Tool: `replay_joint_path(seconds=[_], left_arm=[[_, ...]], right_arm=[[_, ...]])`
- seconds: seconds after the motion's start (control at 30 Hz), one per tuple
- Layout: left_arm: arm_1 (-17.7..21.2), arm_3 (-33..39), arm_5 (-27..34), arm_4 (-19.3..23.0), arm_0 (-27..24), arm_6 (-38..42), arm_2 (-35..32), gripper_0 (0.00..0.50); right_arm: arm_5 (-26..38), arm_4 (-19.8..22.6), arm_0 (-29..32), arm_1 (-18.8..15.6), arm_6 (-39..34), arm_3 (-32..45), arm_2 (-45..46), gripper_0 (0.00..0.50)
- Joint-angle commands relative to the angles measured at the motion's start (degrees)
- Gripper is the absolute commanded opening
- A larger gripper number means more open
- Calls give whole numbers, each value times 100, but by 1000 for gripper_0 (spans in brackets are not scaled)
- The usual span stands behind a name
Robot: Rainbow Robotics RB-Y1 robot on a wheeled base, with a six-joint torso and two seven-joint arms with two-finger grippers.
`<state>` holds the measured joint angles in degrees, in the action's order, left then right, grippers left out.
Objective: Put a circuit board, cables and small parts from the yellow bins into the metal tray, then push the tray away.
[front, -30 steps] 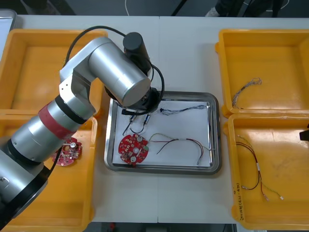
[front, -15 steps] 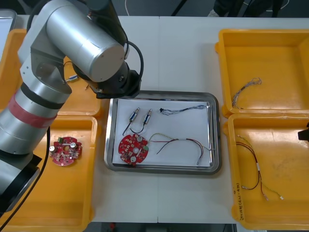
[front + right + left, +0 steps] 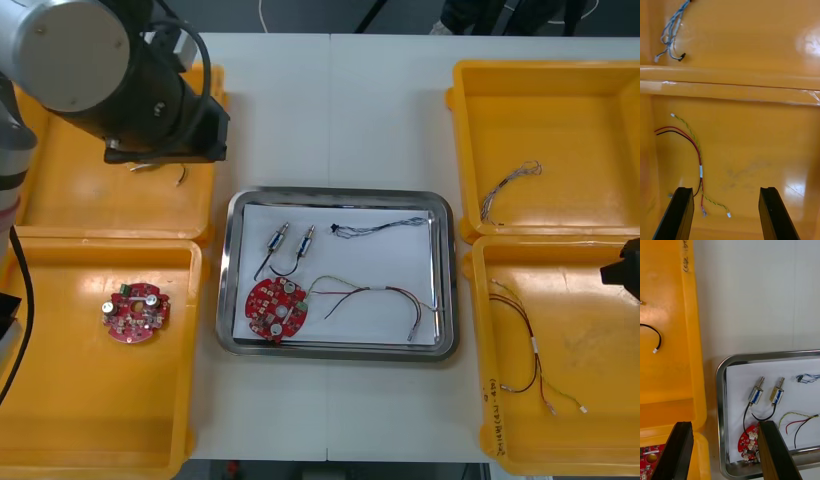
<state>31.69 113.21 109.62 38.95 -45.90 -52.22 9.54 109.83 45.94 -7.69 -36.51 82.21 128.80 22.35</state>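
Front view is showing a shiny rectangular metal tray (image 3: pixel 340 195), likely sliding easily if pushed at its rim; left gripper (image 3: pixel 724 424) and right gripper (image 3: pixel 725 189) are hanging released over yellow plastic bins (image 3: pixel 580 110).

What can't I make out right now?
Front view: left arm covers part of the far left bin; right arm cut by the edge.
Left wrist view: a finger of the open left pincer hides part of the circuit board in the metal tray.
Right wrist view: grey speck beside the open right pincer, too small to tell.
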Motion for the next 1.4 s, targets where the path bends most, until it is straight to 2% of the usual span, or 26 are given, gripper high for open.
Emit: replay_joint_path(seconds=[0.03,0.2,0.43,0.6,0.93,1.4], left_arm=[[417,395,38,139,319,-104,-409,500],[672,579,38,271,706,-315,-743,500],[857,720,38,376,1040,-877,-1270,500],[1006,905,38,499,1453,-1158,-1640,500],[1173,1107,38,719,2147,-1536,-2237,500],[1481,1151,38,1000,2912,-2002,-2879,500]], right_arm=[[17,143,-453,-278,-214,49,-424,500],[17,266,-883,-357,-241,49,-934,500],[17,363,-1376,-366,-294,49,-1567,500],[17,477,-1797,-366,-346,40,-2112,500],[17,1136,-2430,-366,-329,-180,-2955,500],[17,1295,-3353,-304,-4,-259,-4485,500]])
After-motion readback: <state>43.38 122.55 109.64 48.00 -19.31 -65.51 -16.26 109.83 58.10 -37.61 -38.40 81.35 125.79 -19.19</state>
